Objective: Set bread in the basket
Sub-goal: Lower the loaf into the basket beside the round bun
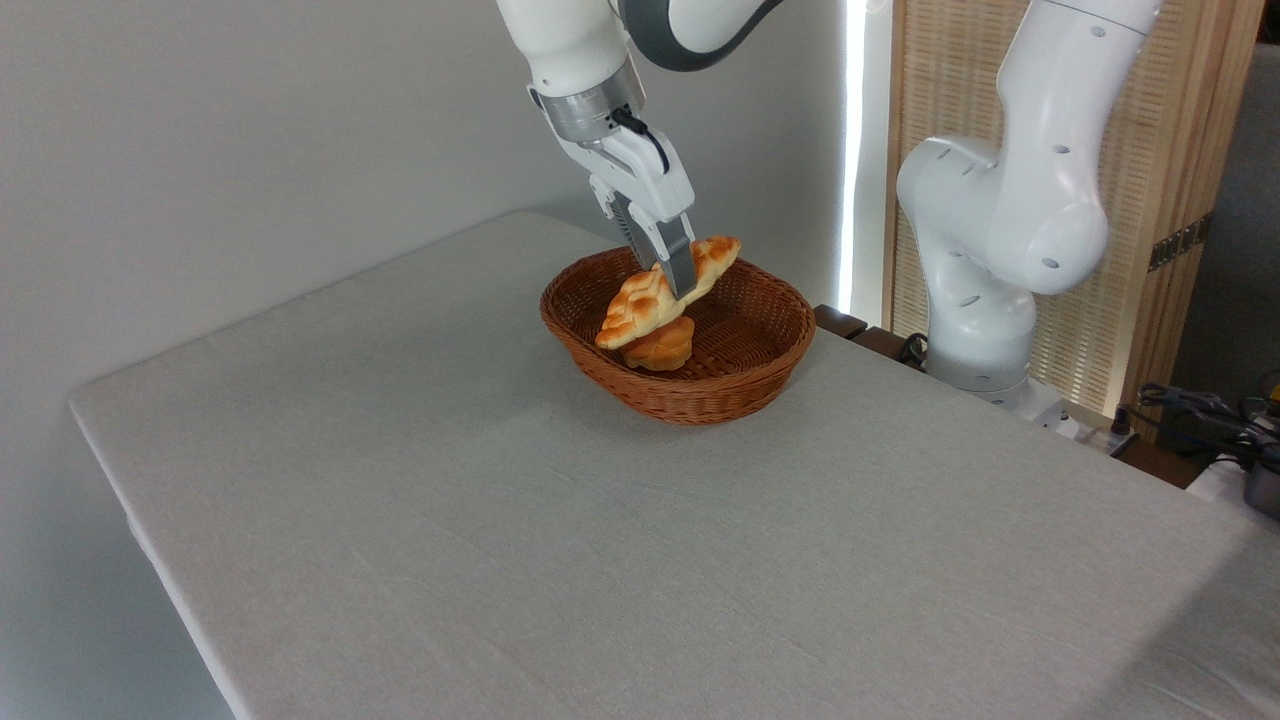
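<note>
The gripper (682,285) is partly open across the middle of the bread (665,288), its grey fingers (680,262) pointing down and slightly right from the white wrist. The loaf is tilted over the basket (680,385): its right, far end is raised at about rim height, while its left, near end dips down inside the left half. That low end lies right over a small orange bun (660,350) sitting on the basket floor; whether loaf and bun touch cannot be told. A black cable (640,125) loops along the side of the gripper housing, just below a metal collar.

The basket stands on the far part of a table (500,520) covered in pale grey cloth, close to its far right edge. The arm (1000,200) rises from its white base beyond that edge, right of the basket, and bends out of the top of the picture before coming down to the wrist. Behind the base stands a slatted wooden screen (1160,150) with a bright strip of light along its left side. A plain grey wall fills the far left. Dark cables (1200,410) lie at the far right edge. No brand, label or writing can be read on the arm, the basket or anything else in view.
</note>
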`<act>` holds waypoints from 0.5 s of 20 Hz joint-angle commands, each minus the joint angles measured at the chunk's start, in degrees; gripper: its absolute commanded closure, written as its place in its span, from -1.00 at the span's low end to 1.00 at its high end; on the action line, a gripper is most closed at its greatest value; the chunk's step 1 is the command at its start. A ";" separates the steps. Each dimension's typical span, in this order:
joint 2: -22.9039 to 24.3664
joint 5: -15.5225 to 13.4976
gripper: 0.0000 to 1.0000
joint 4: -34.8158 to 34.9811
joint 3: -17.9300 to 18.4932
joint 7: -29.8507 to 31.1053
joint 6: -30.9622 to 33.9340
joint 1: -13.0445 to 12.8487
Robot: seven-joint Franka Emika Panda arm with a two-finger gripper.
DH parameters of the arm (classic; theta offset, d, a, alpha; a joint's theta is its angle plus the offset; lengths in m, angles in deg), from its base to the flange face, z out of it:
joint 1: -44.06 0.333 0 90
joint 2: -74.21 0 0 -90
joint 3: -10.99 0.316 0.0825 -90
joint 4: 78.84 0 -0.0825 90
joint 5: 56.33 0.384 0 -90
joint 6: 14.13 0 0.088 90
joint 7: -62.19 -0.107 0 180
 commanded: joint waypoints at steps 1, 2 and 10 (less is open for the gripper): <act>0.41 -1.07 -1.00 0.34 0.74 0.73 -0.76 -0.60; 0.41 -1.07 -1.00 0.34 0.74 0.73 -0.76 -0.60; 0.58 -0.89 -1.00 -0.54 0.82 0.73 -0.76 -0.51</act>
